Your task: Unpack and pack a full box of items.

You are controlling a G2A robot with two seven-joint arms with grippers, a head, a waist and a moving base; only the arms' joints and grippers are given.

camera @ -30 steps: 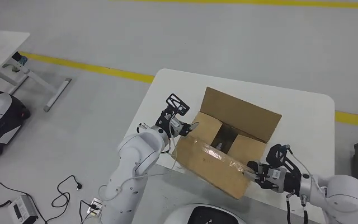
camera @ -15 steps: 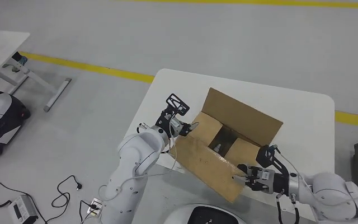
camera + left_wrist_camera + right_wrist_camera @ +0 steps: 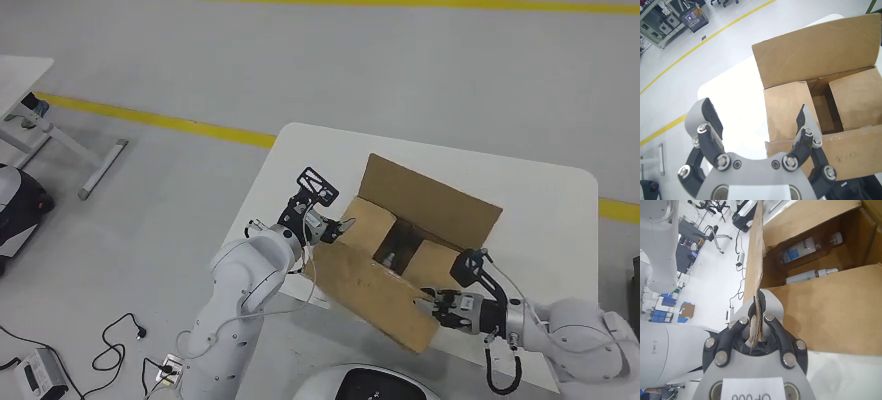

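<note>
A brown cardboard box (image 3: pixel 400 255) stands on the white table (image 3: pixel 540 200), its far flap upright and its two short flaps lying inward. My right gripper (image 3: pixel 437 305) (image 3: pixel 756 303) is shut on the near long flap (image 3: pixel 375 295) (image 3: pixel 755 247) at its corner, holding it edge-on. Inside the box lie a clear bottle (image 3: pixel 806 248) (image 3: pixel 810 274) with a white cap and blue label and a white spray bottle. My left gripper (image 3: pixel 322 225) (image 3: pixel 757 115) hangs open at the box's left end, just above the near flap (image 3: pixel 829 151), with nothing between its fingers.
The box (image 3: pixel 810 75) takes up the table's middle; bare tabletop lies to its left (image 3: pixel 734 94) and at the far right (image 3: pixel 560 230). Cables and a power strip (image 3: pixel 165 370) lie on the floor by the table's left front.
My right gripper has moved left and closer in along the box's front corner, drawing the near flap outward and down. The left arm has kept still.
</note>
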